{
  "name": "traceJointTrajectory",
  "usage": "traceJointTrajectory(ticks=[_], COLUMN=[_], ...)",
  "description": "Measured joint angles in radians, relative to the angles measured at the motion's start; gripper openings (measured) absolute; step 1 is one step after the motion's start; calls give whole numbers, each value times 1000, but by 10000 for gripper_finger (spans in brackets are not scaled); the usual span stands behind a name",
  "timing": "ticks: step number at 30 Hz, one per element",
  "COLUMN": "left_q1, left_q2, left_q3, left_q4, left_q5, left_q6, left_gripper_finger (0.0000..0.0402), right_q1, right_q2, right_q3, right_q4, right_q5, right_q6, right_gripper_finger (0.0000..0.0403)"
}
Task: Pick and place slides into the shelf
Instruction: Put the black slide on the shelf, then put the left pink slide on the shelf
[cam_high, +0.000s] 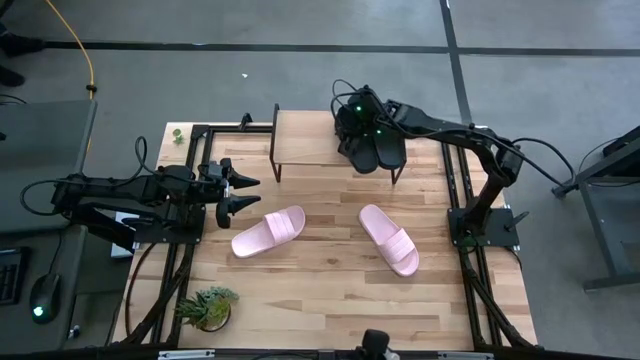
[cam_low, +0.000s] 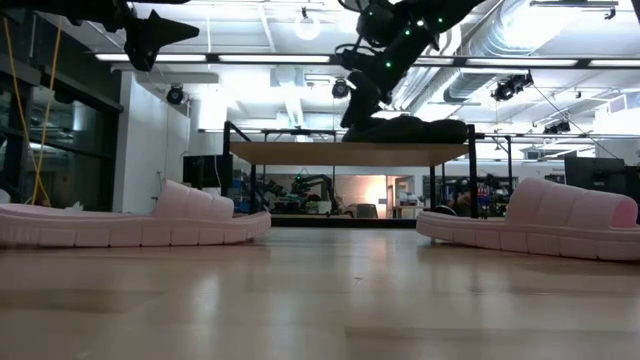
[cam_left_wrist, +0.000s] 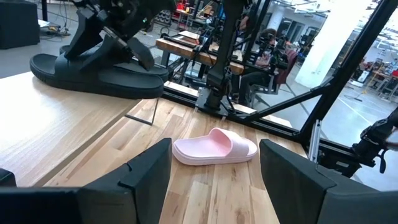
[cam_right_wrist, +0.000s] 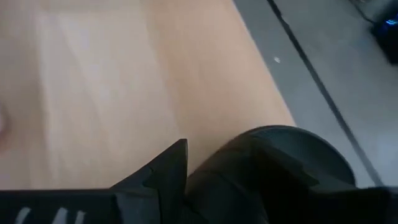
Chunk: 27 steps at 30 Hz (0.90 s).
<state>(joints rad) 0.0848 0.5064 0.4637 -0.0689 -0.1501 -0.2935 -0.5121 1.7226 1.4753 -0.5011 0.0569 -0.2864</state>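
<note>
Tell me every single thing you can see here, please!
pink slides: two, light pink, lying apart on the table in front of the shelf
black slides: two, black, side by side on the right end of the shelf top
shelf: one, light wood top with black legs, at the far edge of the table
table: one, light wood, under everything
plant: one, green, near-left corner of the table
left hand: one, dark, open and empty, over the table's left side beside the nearer pink slide
right hand: one, dark, down at the black slides on the shelf
</note>
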Motion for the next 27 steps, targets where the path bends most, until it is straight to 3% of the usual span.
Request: traceJointTrajectory(ticks=[7, 11, 21, 27], left_q1=[0, 0, 0, 0], left_q2=[0, 0, 0, 0], left_q3=[0, 0, 0, 0], left_q4=[0, 0, 0, -1], left_q5=[0, 0, 0, 0], left_q6=[0, 0, 0, 0], left_gripper_finger=[225, 225, 225, 225], right_q1=[3, 8, 71, 139], right_q2=[0, 0, 0, 0], right_q3=[67, 98, 117, 117], right_q4=[-158, -186, -72, -70], right_q5=[129, 144, -59, -118], right_q6=[42, 53, 18, 17], right_gripper_finger=[165, 165, 165, 165])
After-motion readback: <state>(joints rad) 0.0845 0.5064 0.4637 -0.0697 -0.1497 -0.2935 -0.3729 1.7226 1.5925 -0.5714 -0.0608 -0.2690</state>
